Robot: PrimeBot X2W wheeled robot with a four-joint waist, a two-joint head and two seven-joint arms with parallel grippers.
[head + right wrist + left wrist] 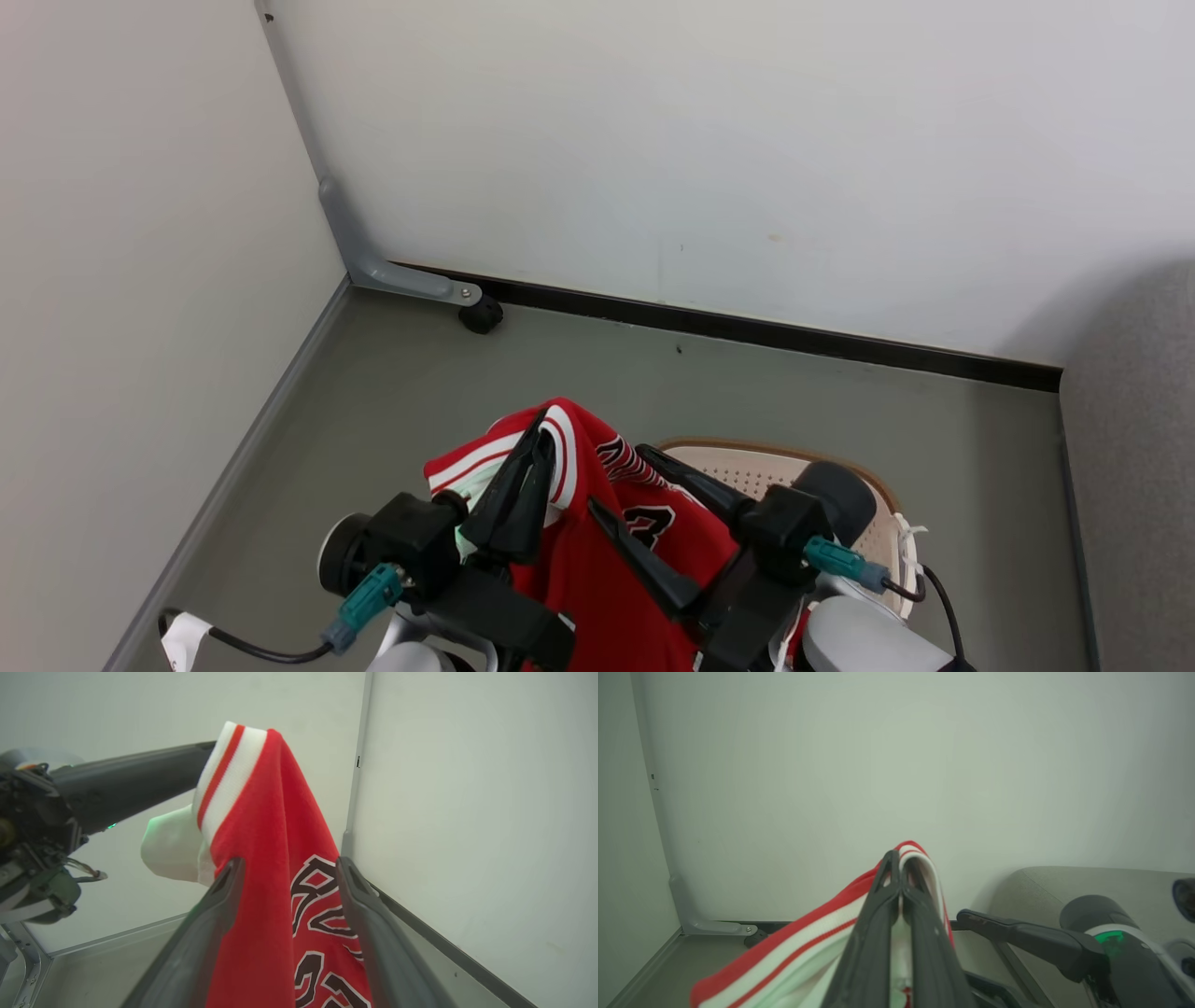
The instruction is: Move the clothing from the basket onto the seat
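1. Left tool (540, 439): fingers pressed together, pinching the red-and-white striped edge of the jersey (583, 579). In the left wrist view the tool (896, 861) has the trim folded over its tips.
2. Right tool (618, 478): fingers spread wide. In the right wrist view the tool (289, 861) has the lettered front hanging between them. Whether the cloth touches either finger is unclear.
3. Jersey (261, 835): held up in the air, above and in front of the basket. Its lower part is cut off at the bottom edge of the head view. The black lettering is only partly readable. A white fold (168, 844) beside the trim may be its lining or another garment; I cannot tell which.
4. Basket (738, 474): on the floor (448, 392), mostly hidden behind the right tool and jersey; its contents are hidden.
5. Sofa (1134, 448): grey, to the right, cut off at the frame edge.
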